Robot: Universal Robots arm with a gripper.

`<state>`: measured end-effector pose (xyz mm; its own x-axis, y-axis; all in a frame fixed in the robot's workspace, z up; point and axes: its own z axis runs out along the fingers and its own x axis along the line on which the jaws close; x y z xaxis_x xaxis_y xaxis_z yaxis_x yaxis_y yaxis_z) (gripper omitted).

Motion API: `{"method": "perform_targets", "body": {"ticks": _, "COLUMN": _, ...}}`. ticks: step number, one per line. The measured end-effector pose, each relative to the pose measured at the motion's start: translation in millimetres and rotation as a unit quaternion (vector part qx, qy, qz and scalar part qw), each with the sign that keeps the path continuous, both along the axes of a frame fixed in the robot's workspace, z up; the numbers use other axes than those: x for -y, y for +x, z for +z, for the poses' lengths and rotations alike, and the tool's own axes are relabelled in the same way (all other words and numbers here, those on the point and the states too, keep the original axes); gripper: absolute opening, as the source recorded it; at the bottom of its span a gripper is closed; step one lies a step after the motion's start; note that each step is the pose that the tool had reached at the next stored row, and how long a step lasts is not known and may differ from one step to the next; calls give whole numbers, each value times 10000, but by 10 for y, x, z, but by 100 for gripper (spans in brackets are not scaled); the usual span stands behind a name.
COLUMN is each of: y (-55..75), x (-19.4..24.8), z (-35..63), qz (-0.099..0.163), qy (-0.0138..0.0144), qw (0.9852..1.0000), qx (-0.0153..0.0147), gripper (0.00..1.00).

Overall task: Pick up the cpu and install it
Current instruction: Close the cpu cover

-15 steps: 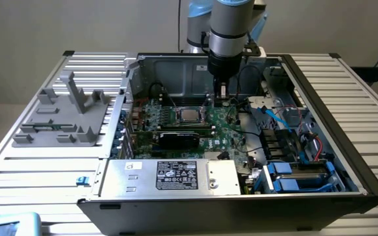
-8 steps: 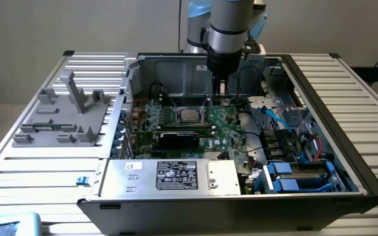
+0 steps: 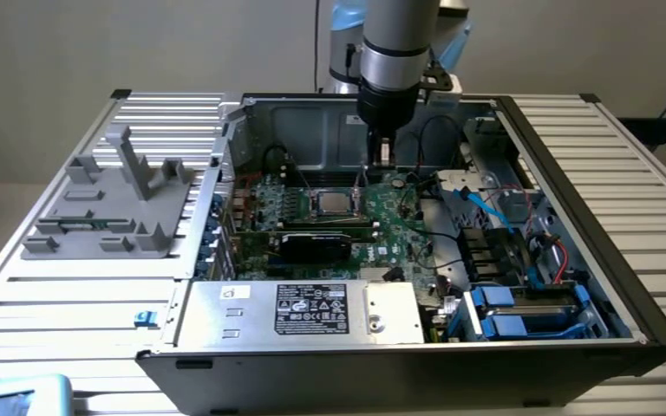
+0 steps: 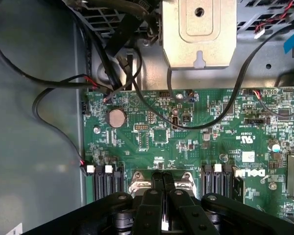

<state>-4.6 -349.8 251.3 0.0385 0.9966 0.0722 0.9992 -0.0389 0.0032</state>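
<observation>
cpu: lies flat, shiny top up, inside the square socket frame on the green motherboard, roughly mid-board in the open computer case. Whether the frame is latched over it, I cannot tell.

My gripper: fingers pressed together, nothing visible between them. It hangs tip-down over the motherboard, near the cpu but not touching it, offset toward the exterior view's right and the case's far wall. In the wrist view the gripper shows its two black fingers side by side with no gap, and the metal corners of the socket frame show past them on both sides.

Surroundings:
- A black card lies just on the near side of the socket.
- A silver power supply with a black label sits at the case's near edge.
- Blue drive caddies are at the near corner on the exterior view's right.
- A coin battery and looping black cables sit over the board.
- A grey fixture stands on the slatted counter, at the exterior view's left of the case.
</observation>
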Motion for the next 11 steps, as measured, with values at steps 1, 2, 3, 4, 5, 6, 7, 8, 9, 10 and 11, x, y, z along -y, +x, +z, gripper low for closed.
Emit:
{"method": "perform_targets", "body": {"ticks": 1, "y": -26, "x": 0, "z": 1, "qz": 4, "qy": -1, "qw": 10000, "qx": -7, "gripper": 11}}
{"method": "perform_targets", "body": {"ticks": 2, "y": -53, "x": 0, "z": 2, "qz": 7, "qy": -1, "qw": 10000, "qx": -12, "gripper": 11}}
{"method": "perform_targets", "body": {"ticks": 3, "y": -74, "x": 0, "z": 2, "qz": 9, "qy": -2, "qw": 10000, "qx": -17, "gripper": 11}}
{"method": "perform_targets", "body": {"ticks": 4, "y": -96, "x": 0, "z": 2, "qz": 11, "qy": -1, "qw": 10000, "qx": -19, "gripper": 11}}
{"method": "perform_targets", "body": {"ticks": 5, "y": -118, "x": 1, "z": 1, "qz": 13, "qy": -1, "qw": 10000, "qx": -19, "gripper": 11}}
{"method": "perform_targets", "body": {"ticks": 6, "y": -142, "x": 1, "z": 1, "qz": 15, "qy": -1, "qw": 10000, "qx": -19, "gripper": 11}}
{"method": "perform_targets", "body": {"ticks": 7, "y": -163, "x": 0, "z": 1, "qz": 16, "qy": -1, "qw": 10000, "qx": -19, "gripper": 11}}
{"method": "perform_targets", "body": {"ticks": 8, "y": -185, "x": 0, "z": 1, "qz": 17, "qy": -1, "qw": 10000, "qx": -19, "gripper": 11}}
{"method": "perform_targets", "body": {"ticks": 9, "y": -204, "x": 0, "z": 1, "qz": 17, "qy": -1, "qw": 10000, "qx": -19, "gripper": 11}}
{"method": "perform_targets", "body": {"ticks": 10, "y": -217, "x": 0, "z": 1, "qz": 17, "qy": -1, "qw": 10000, "qx": -19, "gripper": 11}}
{"method": "perform_targets", "body": {"ticks": 11, "y": -225, "x": 0, "z": 1, "qz": 17, "qy": -1, "qw": 10000, "qx": -19, "gripper": 11}}
